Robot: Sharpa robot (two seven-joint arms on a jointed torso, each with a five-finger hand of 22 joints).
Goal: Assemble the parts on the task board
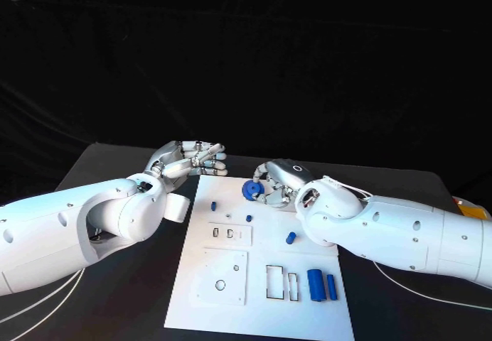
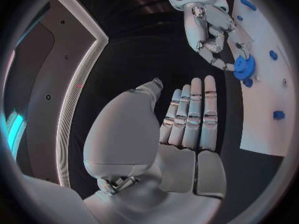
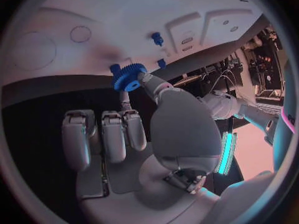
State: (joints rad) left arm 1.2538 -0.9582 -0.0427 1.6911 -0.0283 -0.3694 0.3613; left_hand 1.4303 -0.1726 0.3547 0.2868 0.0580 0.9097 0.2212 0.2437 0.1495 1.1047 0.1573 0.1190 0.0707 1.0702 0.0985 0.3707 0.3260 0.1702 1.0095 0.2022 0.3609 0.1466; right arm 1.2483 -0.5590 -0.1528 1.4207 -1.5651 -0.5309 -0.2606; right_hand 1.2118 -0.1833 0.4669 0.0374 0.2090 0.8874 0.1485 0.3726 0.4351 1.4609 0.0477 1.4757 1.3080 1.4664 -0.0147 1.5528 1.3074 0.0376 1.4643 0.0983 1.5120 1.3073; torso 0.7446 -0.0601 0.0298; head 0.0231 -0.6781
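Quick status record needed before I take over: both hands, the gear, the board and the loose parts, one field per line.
left hand: holds nothing, fingers together, off the board's far left corner
right hand: pinches the blue gear at the board's far edge
task board: white plate lying flat on the black table
loose parts: two blue cylinders side by side near the right edge, one short blue piece further up
small pegs: blue, standing near the far end

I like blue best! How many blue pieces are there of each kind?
gear: 1
small pegs: 2
cylinders: 3
Total: 6 blue pieces
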